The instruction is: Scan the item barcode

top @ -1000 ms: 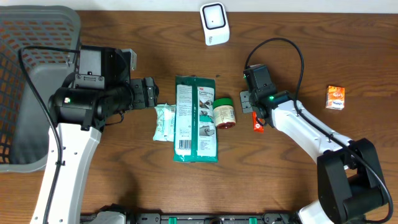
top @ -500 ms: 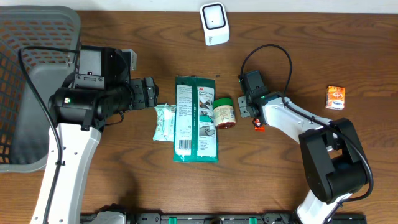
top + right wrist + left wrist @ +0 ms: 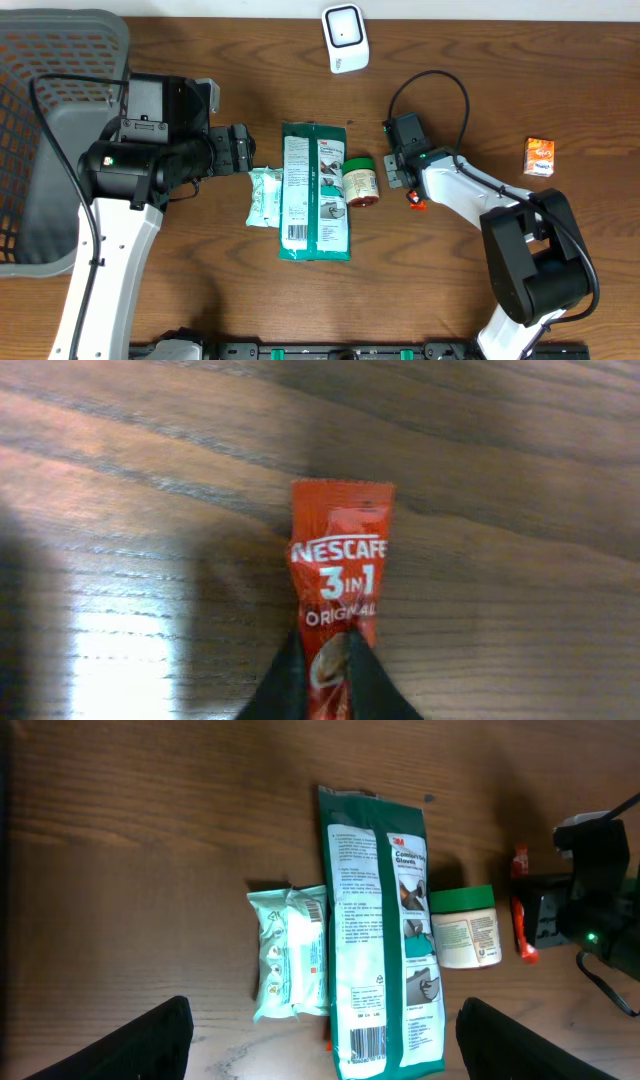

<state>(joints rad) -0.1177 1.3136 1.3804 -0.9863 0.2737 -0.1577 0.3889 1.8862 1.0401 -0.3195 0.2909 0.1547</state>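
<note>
While the right gripper (image 3: pixel 325 665) sat low over the wooden table (image 3: pixel 200 300), its two dark fingers (image 3: pixel 285 680) were pinched nearly together around the middle of a red Nescafe 3in1 sachet (image 3: pixel 340 550). The sachet lay flat on the wood, one end pointing away from the wrist camera. From overhead it lay just right of a small green-lidded jar (image 3: pixel 360 180), mostly hidden beneath the gripper. The white scanner (image 3: pixel 345 38) stood well apart at the far edge of the table. The left gripper (image 3: pixel 243 150) hung with its fingers spread wide and held nothing, near a pale wipes pack (image 3: pixel 265 195) that touched a long green glove pack (image 3: pixel 315 190). A grey basket (image 3: pixel 40 120) stood at the left, and an orange box (image 3: pixel 540 156) lay far right.
</note>
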